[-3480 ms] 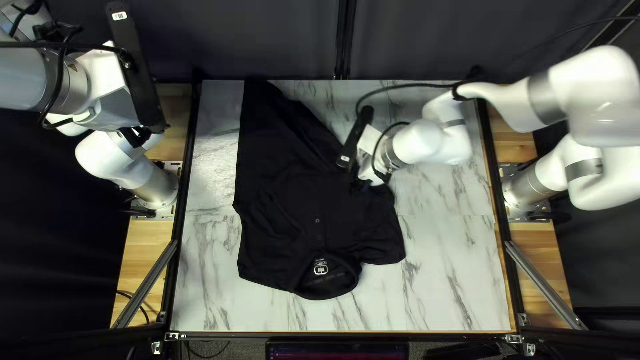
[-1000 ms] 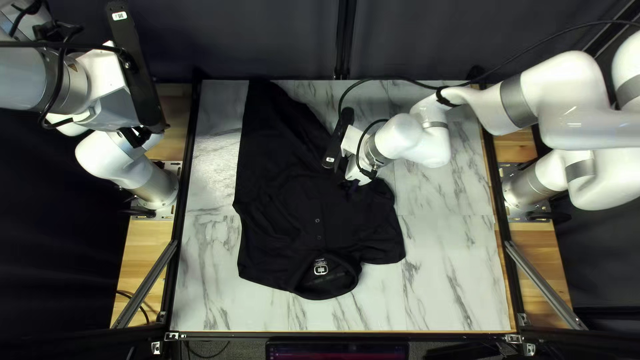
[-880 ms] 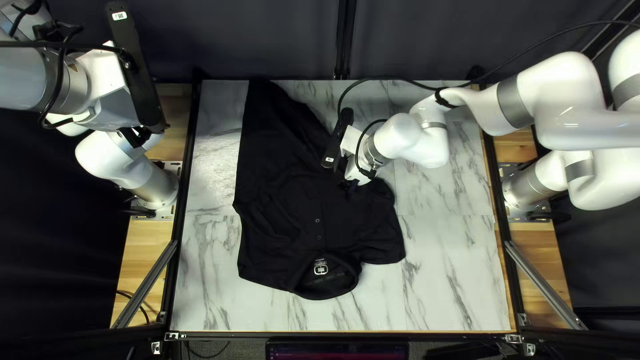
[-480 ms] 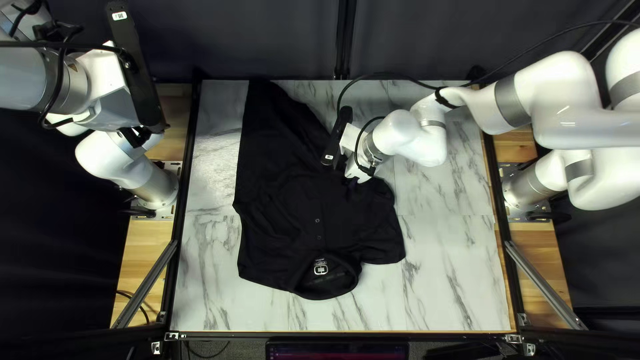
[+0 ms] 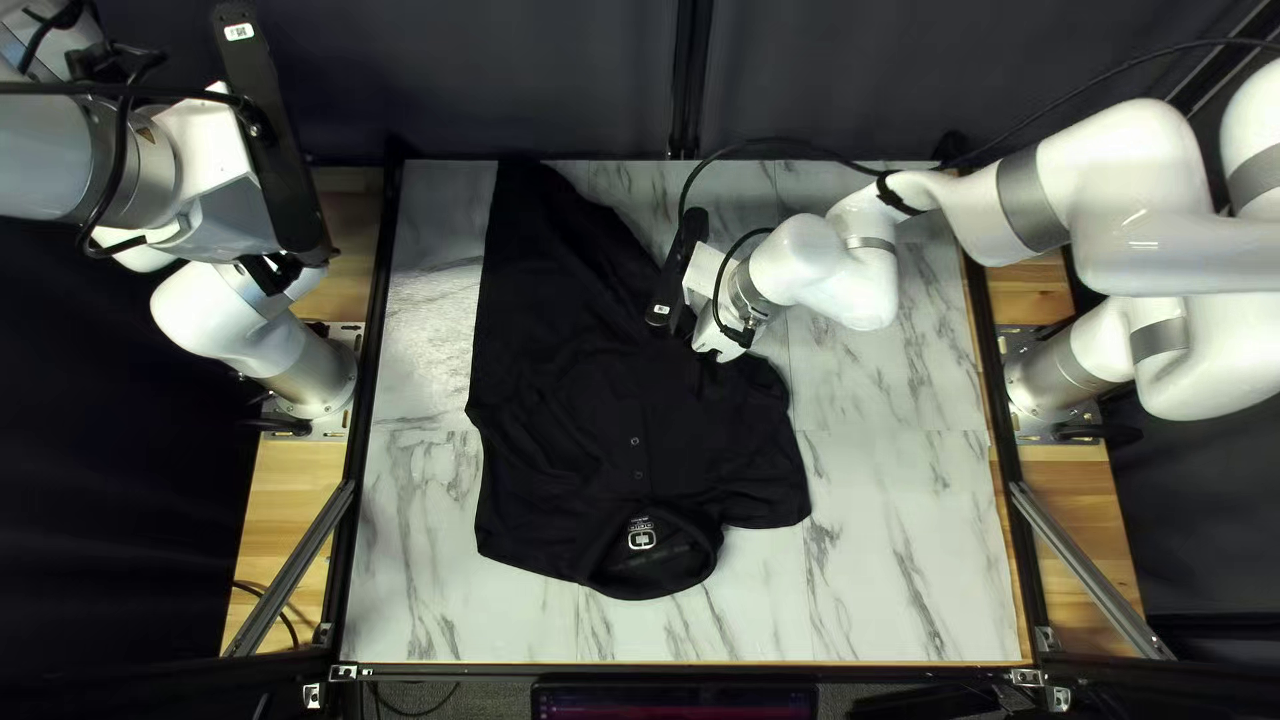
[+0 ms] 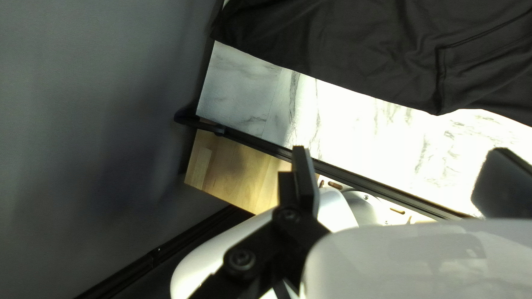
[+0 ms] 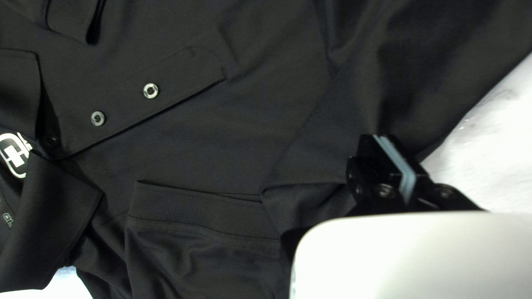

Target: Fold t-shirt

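Observation:
A black short-sleeved shirt with a buttoned placket lies partly folded on the marble table, its collar toward the near edge. My right gripper is down on the shirt's right edge, beside the folded-in sleeve. In the right wrist view its fingers are pressed together at the hem of the shirt, with the cloth caught at their tips. My left gripper hangs open and empty off the table's left side, and the shirt lies well ahead of it.
Wooden boards flank the marble top inside a black metal frame. My left arm's base stands at the left edge and my right arm's base at the right. Bare marble lies right of the shirt.
My right gripper slid left along the shirt's right edge, then sank a little and closed its fingers there. The left arm has not moved.

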You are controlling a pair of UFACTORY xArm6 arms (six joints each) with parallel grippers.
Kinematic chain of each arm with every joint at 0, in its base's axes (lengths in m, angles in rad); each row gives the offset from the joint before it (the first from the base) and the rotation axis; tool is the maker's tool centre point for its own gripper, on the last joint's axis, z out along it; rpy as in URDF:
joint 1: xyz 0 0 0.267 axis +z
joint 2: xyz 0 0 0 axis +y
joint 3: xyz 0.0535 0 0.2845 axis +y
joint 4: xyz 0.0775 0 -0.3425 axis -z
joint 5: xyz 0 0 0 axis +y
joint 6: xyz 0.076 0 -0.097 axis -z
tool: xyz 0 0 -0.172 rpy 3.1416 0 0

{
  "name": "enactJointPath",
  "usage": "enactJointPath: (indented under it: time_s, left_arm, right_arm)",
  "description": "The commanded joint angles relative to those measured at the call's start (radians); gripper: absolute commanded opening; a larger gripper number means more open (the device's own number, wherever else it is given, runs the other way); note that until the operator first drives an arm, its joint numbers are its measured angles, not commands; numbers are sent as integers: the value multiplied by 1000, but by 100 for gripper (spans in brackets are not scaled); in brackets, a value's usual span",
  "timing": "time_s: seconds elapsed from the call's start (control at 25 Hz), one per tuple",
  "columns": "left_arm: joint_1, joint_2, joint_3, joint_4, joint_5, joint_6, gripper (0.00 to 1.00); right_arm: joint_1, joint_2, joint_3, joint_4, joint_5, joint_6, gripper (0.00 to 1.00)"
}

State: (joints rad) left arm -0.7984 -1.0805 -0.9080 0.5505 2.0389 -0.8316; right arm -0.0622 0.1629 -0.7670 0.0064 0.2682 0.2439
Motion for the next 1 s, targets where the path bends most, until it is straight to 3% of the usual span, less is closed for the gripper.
enactJointPath:
  time_s: [0.04,0.48,0.64,1.0]
  left_arm:
    - [0,0,0,0,0,0,100]
    - [0,0,0,0,0,0,100]
    - [0,0,0,0,0,0,100]
    - [0,0,0,0,0,0,100]
  right_arm:
    - [-6,-56,2,-52,51,34,0]
    - [-83,-305,66,-247,278,84,0]
    - [-109,-299,60,-298,301,75,0]
    - [-109,-299,60,-298,301,75,0]
